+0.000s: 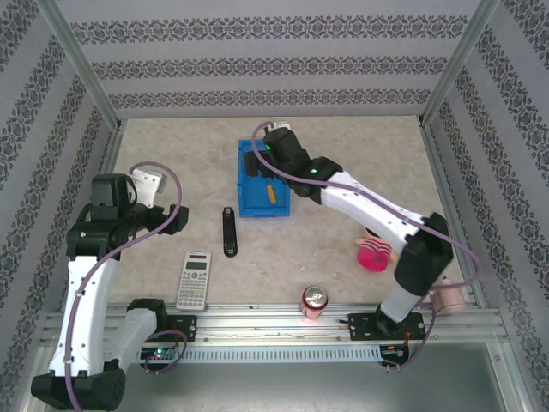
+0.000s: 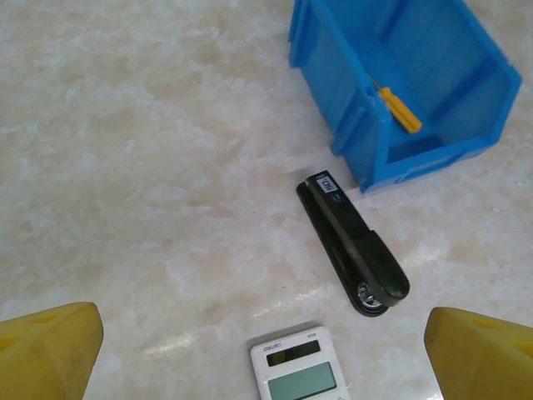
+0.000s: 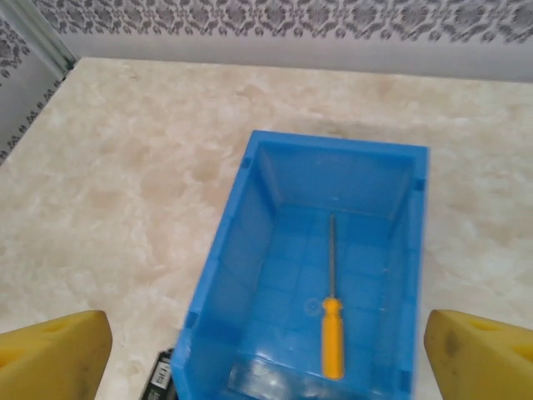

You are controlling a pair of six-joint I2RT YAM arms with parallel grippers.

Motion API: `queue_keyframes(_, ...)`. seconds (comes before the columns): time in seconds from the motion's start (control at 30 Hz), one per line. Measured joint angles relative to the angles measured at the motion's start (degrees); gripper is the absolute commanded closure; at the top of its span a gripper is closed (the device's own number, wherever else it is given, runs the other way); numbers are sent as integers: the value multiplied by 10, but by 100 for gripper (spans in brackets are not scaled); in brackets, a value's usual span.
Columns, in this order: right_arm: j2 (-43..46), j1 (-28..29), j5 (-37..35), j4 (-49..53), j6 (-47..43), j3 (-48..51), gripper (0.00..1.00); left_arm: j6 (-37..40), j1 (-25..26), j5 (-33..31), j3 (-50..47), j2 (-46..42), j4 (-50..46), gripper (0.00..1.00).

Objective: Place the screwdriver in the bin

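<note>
The top view has the screwdriver [image 1: 271, 195] already inside the bin [image 1: 250, 204] at centre frame, with the right arm [image 1: 360, 202] reaching over it. In the left wrist view it lies at upper right, well away from the left pincer [image 2: 266, 362], whose pads are spread apart. The right wrist view shows it lengthwise on the bin floor, handle toward the bottom edge, with the right pincer [image 3: 266, 358] spread wide and empty.

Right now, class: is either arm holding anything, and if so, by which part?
Nothing is held. The left gripper and right gripper are both open with nothing between their fingers; the screwdriver lies loose inside the bin.
</note>
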State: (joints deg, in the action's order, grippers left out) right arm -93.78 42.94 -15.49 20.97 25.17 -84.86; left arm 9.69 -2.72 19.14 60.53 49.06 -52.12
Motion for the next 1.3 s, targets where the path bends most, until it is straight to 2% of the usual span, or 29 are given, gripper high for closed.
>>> queue_keyframes(0.27,164,-38,-41,-76,-45,203,2,-47,0,-64,-38,45,83,1)
queue_keyframes(0.43,240,-89,-50,-121,-81,308,2,-81,0,-133,-128,50,207,1)
queue_keyframes(0.63,308,-177,-39,-221,-116,447,2,-94,0,-177,-225,98,369,1)
queue_keyframes(0.87,318,-259,-17,-335,-136,535,2,-129,0,-184,-292,215,575,1)
queue_keyframes(1.07,282,-285,-16,-413,-164,560,2,-141,0,-180,-355,308,767,1)
queue_keyframes(1.3,266,-309,-9,-471,-197,588,2,-136,0,-167,-412,366,989,1)
